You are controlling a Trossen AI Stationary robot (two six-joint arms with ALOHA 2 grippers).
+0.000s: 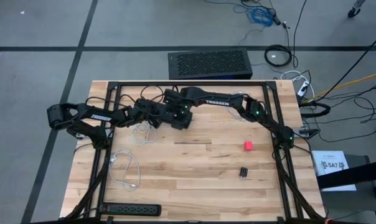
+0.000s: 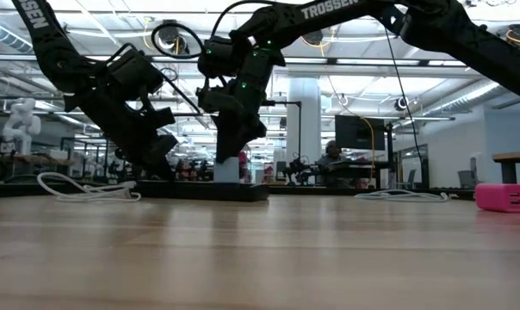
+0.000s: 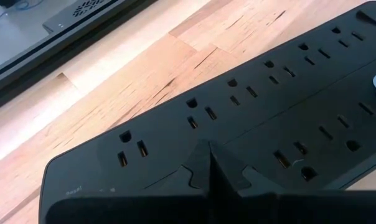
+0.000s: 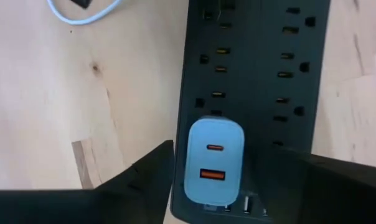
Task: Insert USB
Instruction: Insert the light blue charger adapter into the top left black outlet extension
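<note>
A black power strip (image 3: 269, 106) lies flat on the wooden table's far left part (image 1: 166, 118). A pale blue USB charger (image 4: 214, 158) is plugged into it near one end, with two ports facing up. My right gripper (image 4: 235, 152) hovers open above the charger, one finger on either side, touching nothing. My left gripper (image 3: 208, 163) is shut over the strip's top face. In the low view the charger (image 2: 228, 168) stands upright on the strip (image 2: 204, 190). One white cable (image 1: 127, 168) lies loose toward the table's near left, and another (image 1: 144, 134) lies beside the strip. My left gripper has its shut fingertips (image 3: 200, 171) on the power strip's top face (image 3: 238, 146), between the two rows of outlets. It comes slanting down from the table's left. The strip lies flat on the table.
A pink block (image 1: 248, 145) and a small black part (image 1: 244, 172) lie on the table's right half. A second black power strip (image 1: 129, 210) sits at the near left edge. A black frame (image 1: 194, 84) runs round the table. A black case (image 1: 210, 64) stands beyond the far edge.
</note>
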